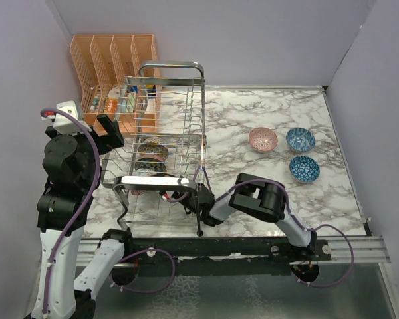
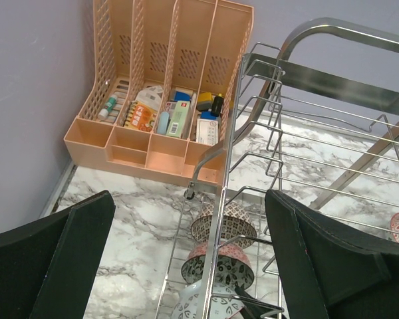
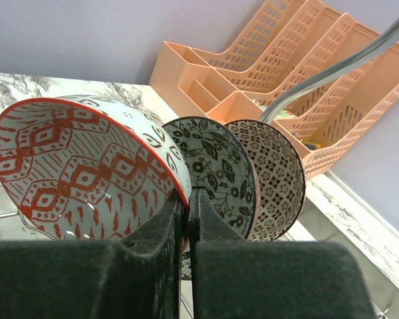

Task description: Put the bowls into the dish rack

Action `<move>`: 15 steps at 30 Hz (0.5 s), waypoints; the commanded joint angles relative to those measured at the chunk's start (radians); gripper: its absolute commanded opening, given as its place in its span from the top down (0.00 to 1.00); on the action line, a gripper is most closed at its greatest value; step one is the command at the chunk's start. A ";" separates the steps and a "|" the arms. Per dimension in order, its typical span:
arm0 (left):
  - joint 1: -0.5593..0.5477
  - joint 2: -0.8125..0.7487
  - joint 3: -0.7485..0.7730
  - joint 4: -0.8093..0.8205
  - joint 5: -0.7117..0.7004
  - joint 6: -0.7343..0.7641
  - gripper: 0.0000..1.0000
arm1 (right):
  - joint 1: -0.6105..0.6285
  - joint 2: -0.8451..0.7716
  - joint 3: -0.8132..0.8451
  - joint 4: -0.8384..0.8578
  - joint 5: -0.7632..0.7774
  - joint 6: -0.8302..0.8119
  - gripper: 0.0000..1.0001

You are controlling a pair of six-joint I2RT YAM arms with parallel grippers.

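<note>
Inside dish rack (image 1: 153,181): right fingers (image 3: 179,212) pinch red bowl (image 3: 80,173) rim; black-and-white bowl (image 3: 219,166) just beside at 1 o'clock. Seat bowl upright between wires (image 2: 319,143), open slowly, back out toward 6; wires crowd both sides. Above rack's 9 o'clock edge, left fingers (image 1: 114,129) wide. 3 bowls (image 1: 263,139) on worktop (image 1: 253,193) at 3.

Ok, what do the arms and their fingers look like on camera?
The left arm and right arm have bulky black joints and pale grey-white links. The left one carries a white cap with a red spot. A thin purple cable loops along each. The left fingers are broad matte black wedges; the right fingers look smooth and dark, narrowing to the tips.
</note>
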 commanded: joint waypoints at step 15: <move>-0.006 0.005 0.011 0.017 -0.013 0.009 0.01 | 0.020 -0.022 -0.013 0.019 0.057 -0.033 0.60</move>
